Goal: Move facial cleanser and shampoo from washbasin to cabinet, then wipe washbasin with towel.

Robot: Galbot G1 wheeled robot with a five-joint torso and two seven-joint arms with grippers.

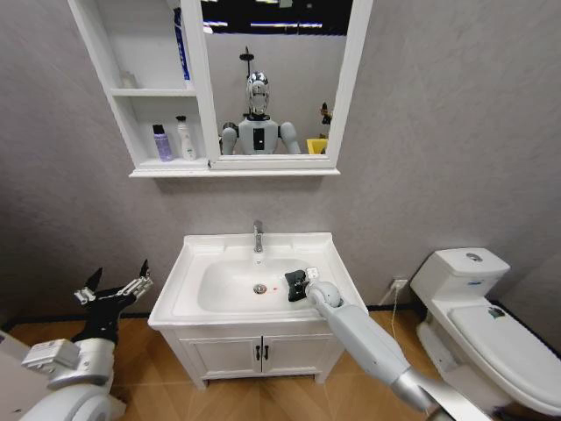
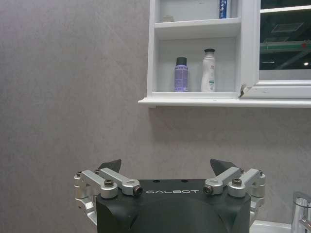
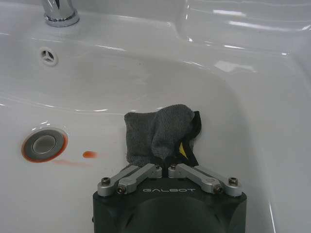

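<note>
The right tool (image 3: pixel 167 162) is clamped shut on the dark towel (image 3: pixel 160 133), pressing it against the washbasin (image 3: pixel 252 97) bowl; an orange smear (image 3: pixel 88 154) lies beside it by the drain (image 3: pixel 43 144). The left tool (image 2: pixel 167 170) hangs spread wide and empty, below the cabinet (image 2: pixel 194 99) holding two bottles (image 2: pixel 181 74).

The glossy white ceramic washbasin (image 3: pixel 252 73) reflects light smoothly, with a polished chrome metal tap (image 3: pixel 59 10). The dark grey towel (image 3: pixel 158 133) looks like soft, fuzzy cloth. The grey wall (image 1: pixel 438 158) appears matt.
</note>
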